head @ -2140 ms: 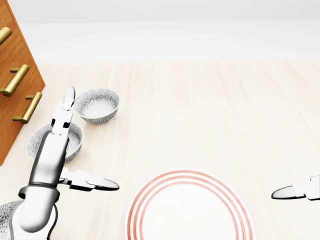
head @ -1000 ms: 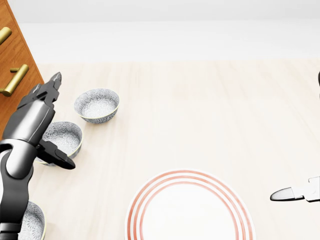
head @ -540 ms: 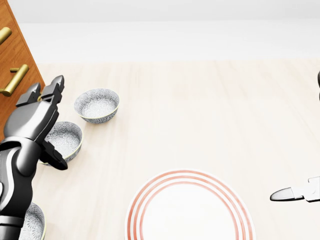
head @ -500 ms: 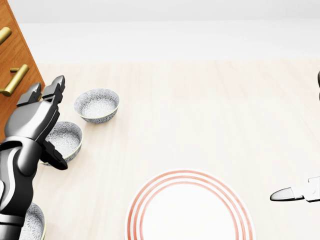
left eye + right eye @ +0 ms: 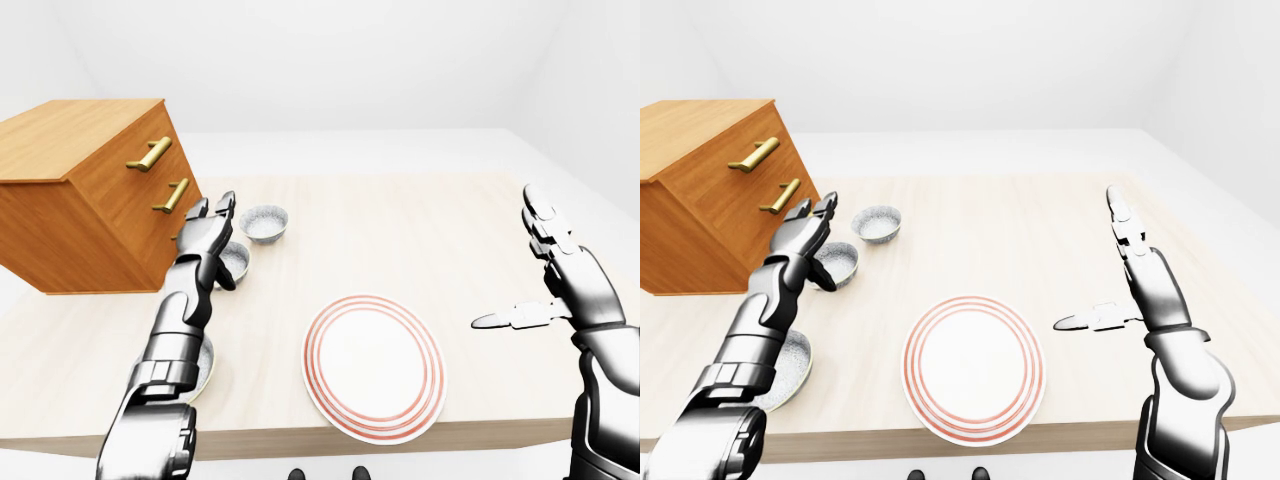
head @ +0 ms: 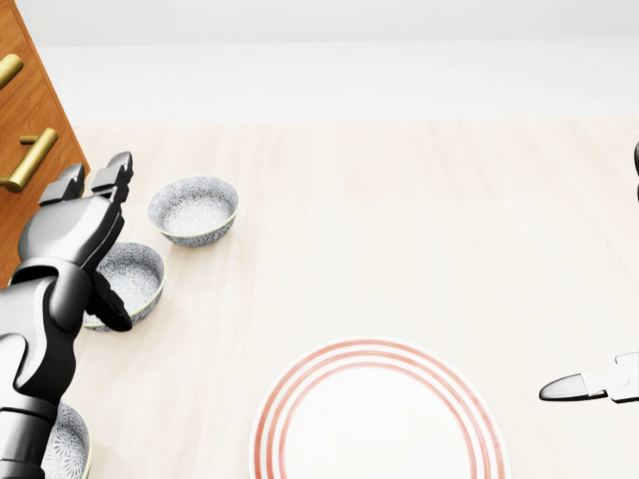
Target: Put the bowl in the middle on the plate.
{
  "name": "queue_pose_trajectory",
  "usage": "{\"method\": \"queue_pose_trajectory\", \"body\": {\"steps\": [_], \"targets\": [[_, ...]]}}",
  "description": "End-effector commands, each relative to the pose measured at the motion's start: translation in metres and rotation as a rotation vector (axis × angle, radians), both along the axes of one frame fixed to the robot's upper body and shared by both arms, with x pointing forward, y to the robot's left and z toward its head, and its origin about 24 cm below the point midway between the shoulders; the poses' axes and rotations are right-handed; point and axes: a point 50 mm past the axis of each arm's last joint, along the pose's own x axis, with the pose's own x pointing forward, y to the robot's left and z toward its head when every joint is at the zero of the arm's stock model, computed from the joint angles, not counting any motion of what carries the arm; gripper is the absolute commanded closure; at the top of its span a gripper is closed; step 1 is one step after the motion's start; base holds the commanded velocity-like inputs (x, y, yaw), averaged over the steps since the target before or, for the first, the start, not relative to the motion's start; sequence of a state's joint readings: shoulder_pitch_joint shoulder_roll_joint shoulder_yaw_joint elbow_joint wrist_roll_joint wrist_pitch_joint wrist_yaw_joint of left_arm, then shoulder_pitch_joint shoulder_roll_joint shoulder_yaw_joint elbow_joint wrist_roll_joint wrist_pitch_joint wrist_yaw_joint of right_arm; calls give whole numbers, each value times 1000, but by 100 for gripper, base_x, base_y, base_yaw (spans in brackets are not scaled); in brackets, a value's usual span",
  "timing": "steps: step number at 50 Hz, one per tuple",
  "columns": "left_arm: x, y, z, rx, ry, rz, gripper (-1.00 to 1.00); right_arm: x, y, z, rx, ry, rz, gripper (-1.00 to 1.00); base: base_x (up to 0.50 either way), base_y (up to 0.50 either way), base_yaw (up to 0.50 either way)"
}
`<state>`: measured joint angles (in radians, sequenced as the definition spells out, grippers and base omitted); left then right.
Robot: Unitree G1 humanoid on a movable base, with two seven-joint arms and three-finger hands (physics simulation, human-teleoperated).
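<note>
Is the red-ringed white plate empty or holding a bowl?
Empty: the red-ringed plate shows only bare white inside its rings; the middle patterned bowl sits on the table.

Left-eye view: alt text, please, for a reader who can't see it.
The open left hand is over the middle bowl of three beside a wooden chest. An empty red-ringed plate lies bottom centre; the right hand is raised, open, at right.
</note>
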<state>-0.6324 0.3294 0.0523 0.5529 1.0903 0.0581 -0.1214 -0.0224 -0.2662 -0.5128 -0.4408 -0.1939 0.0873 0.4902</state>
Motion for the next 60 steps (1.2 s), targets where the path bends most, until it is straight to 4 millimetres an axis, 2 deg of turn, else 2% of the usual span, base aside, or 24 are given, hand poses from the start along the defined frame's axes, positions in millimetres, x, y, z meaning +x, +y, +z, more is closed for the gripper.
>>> {"method": "queue_pose_trajectory", "body": {"steps": [1,6,14,39,60], "targets": [[5,1,0,-8,24,11,-100,0,0,0,-1,0,0,-100,0,0,0],[7,1,5,-16,16,7,-100,0,0,-1,1,3,-1,-100,0,0,0],[7,0,-3,0,33,3,-100,0,0,1,-4,-2,0,-100,0,0,0],[2,6,-2,-3,59,2,-100,0,1,1,-9,-1,-2,-100,0,0,0],[-6,5,-10,1,101,-12,-100,1,-1,-1,-6,6,-7,-100,0,0,0]]}}
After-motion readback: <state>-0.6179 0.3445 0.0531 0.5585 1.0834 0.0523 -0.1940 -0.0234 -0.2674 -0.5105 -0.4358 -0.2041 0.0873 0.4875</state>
